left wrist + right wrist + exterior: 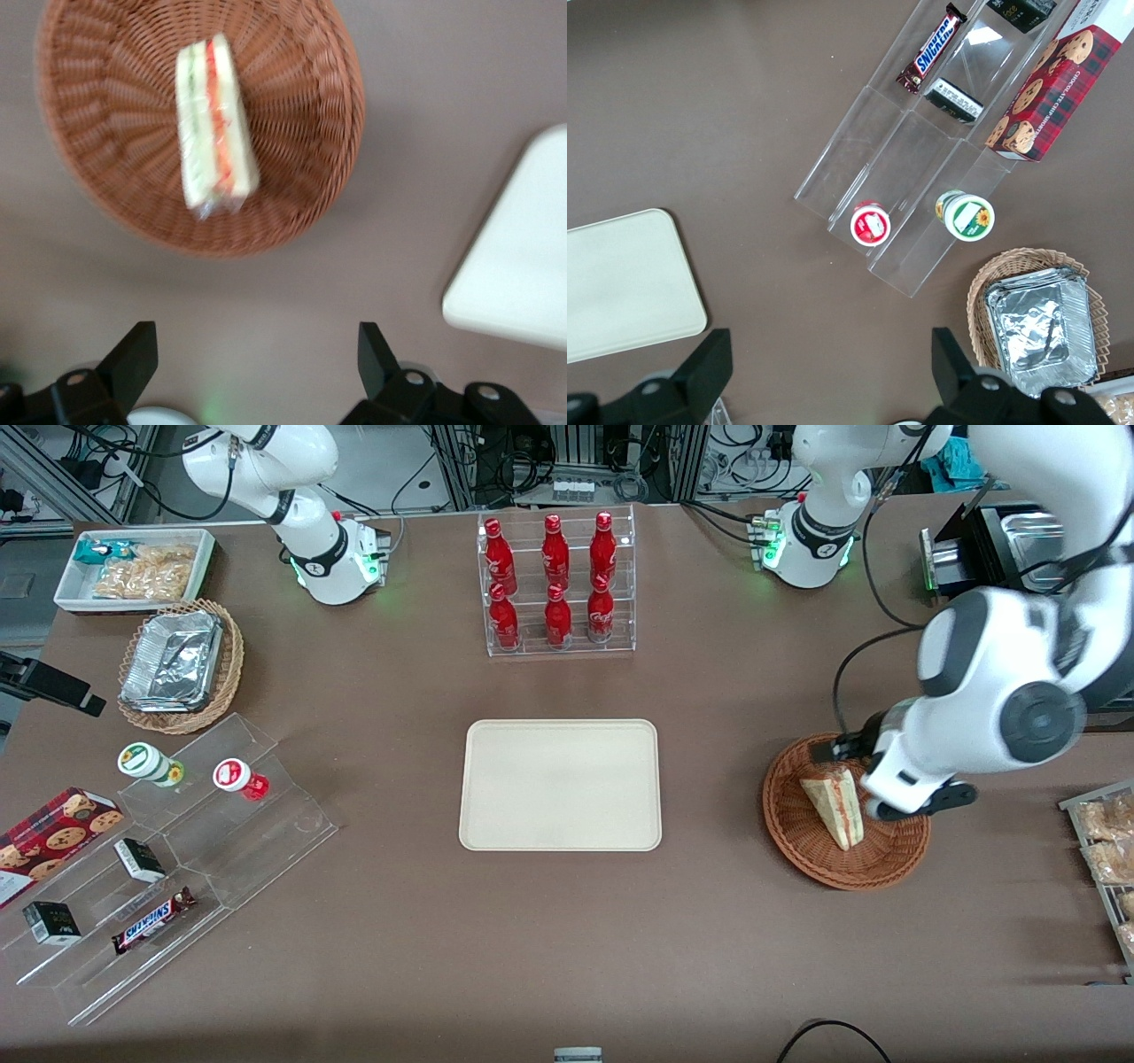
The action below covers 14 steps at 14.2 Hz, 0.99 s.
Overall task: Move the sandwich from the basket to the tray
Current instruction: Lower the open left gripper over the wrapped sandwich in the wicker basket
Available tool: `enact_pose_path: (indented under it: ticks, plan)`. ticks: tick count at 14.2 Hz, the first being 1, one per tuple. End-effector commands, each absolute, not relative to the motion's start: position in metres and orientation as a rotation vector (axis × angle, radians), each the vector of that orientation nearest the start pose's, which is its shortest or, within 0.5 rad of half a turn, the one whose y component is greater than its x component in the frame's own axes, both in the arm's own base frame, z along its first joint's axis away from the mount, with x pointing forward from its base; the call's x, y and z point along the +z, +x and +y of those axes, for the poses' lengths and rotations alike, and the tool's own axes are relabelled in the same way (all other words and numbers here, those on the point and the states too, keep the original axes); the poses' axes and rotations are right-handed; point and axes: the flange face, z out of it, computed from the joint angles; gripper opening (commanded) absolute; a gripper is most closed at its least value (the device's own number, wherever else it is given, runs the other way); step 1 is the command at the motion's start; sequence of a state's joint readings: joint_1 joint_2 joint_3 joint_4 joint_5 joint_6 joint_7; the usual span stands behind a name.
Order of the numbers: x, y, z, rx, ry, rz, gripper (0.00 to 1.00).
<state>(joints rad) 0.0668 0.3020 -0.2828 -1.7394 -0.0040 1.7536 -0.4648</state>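
Note:
The sandwich (837, 806), a pale wedge with red and green filling, lies in the round reddish-brown basket (797, 841) toward the working arm's end of the table. My gripper (837, 748) hangs above the basket's rim, on the side farther from the front camera, and the arm covers part of the basket. In the left wrist view my gripper (257, 341) is open with only bare table between its fingers. The sandwich (213, 124) rests untouched in the basket (292, 106), well apart from the fingertips. The cream tray (560, 784) sits mid-table with nothing on it, and its corner (523, 257) shows beside the basket.
A clear rack of red bottles (558, 584) stands farther back than the tray. Toward the parked arm's end are a clear stepped display (177, 868) with snacks, a tan basket of foil containers (177, 664) and a white bin (133, 567). A snack rack (1107, 850) stands near the basket.

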Motion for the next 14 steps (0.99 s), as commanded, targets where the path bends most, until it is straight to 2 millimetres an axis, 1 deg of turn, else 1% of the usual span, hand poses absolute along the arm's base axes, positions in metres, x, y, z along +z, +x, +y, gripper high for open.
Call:
enact_pose_path:
  ticks: [1,2,4,5,8,9,10,11,14]
  plan:
    - [0.331,0.58,-0.101,0.375,-3.066,-0.513,1.0]
    - [0.31,0.579,-0.096,0.346,-3.076,-0.534,1.0]
    - [0.284,0.583,-0.088,0.333,-3.089,-0.564,1.0]
    - [0.279,0.585,-0.082,0.34,-3.088,-0.571,1.0]
    - [0.268,0.587,-0.076,0.359,-3.084,-0.582,1.0]
    - [0.262,0.59,-0.068,0.347,-3.081,-0.603,1.0]
    - [0.262,0.592,-0.066,0.328,-3.086,-0.614,1.0]
    - [0.265,0.594,-0.066,0.315,-3.087,-0.629,1.0]
    - [0.288,0.606,-0.071,0.254,-3.091,-0.677,1.0]
